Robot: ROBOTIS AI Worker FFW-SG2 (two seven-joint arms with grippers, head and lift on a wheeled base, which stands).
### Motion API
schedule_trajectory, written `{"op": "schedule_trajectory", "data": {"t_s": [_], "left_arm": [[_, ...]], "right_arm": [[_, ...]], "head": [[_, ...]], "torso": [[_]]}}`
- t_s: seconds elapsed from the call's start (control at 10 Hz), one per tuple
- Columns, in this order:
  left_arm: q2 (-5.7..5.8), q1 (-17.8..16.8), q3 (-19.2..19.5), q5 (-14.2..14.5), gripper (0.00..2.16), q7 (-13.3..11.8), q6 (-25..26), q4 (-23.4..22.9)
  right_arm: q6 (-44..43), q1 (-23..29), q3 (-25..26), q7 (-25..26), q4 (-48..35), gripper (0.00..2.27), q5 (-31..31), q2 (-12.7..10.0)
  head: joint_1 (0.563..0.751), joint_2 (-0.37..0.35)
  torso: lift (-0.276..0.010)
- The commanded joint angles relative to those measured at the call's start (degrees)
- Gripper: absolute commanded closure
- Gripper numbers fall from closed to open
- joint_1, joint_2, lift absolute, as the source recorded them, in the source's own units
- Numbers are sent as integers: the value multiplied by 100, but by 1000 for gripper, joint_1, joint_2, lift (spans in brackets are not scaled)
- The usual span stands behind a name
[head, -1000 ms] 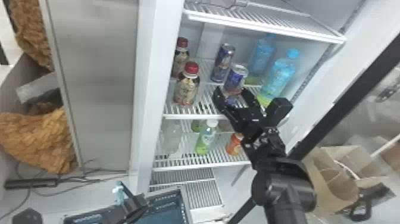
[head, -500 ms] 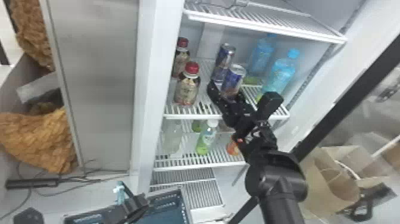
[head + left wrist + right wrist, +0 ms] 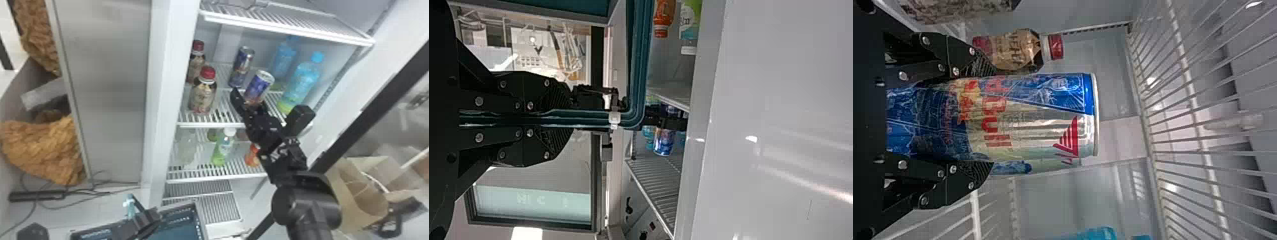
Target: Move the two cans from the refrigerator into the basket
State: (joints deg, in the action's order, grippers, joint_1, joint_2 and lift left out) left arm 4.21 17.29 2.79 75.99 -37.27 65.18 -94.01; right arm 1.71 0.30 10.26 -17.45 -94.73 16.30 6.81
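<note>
Now my right gripper (image 3: 984, 117), spread a second ago, has closed around the nearer blue-and-silver can (image 3: 259, 84), just behind the front edge of the shelf (image 3: 209, 124); lifting should follow. The rear can (image 3: 242, 65) stands beyond, while my left gripper (image 3: 566, 118) clamps the basket (image 3: 641, 60).

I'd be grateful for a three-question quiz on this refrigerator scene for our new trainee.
1. True or false: the left gripper is shut on the rim of the basket.
2. In the head view, where do the red-capped bottles stand relative to the rear can? A) Left B) Right
3. Which can has the right gripper around it?

Key: 1 true; 2 A; 3 the front can.
</note>
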Motion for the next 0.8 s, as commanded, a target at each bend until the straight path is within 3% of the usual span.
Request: {"op": "schedule_trajectory", "data": {"t_s": [0.0, 0.7], "left_arm": [[-8, 0, -5, 0, 1191, 0, -8, 0], [0, 0, -5, 0, 1191, 0, -8, 0]], "right_arm": [[208, 335, 106, 67, -575, 1280, 3, 14], [1178, 1783, 311, 111, -2473, 1280, 266, 14]], "head": [[695, -348], [695, -350]], "torso": [[-31], [-31]]}}
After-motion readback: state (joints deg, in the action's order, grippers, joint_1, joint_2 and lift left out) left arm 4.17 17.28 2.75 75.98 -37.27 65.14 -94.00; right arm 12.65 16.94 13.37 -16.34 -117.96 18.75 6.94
